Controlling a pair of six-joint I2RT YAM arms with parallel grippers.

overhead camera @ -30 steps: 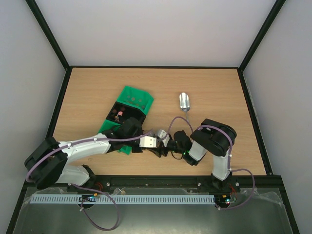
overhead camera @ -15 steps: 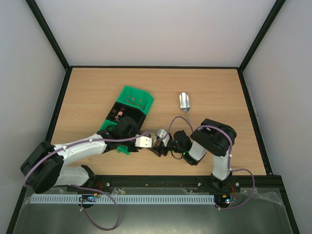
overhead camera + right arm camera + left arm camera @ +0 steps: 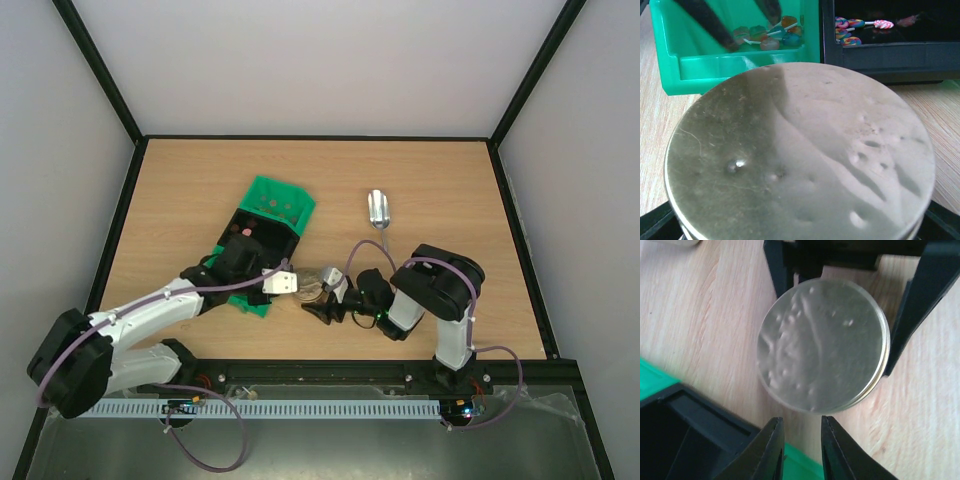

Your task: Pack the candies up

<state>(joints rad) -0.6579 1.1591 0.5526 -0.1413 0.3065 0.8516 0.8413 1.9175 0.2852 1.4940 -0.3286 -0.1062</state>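
Wooden tabletop (image 3: 430, 190) with a green and black plastic sorting bin (image 3: 275, 205) left of centre. Its compartments hold tiny candies in mixed colours (image 3: 767, 36). Beside the bin, the right tool (image 3: 320, 297) clamps a small round jar with a dented silvery lid (image 3: 822, 345). The left tool (image 3: 797, 440), narrow and empty, hovers just beside the jar.

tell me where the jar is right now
The jar is centre-front in the top view, between the right gripper's jaws, with the green bin just to its left.

Even bright light; dull glare on jar (image 3: 800, 150)
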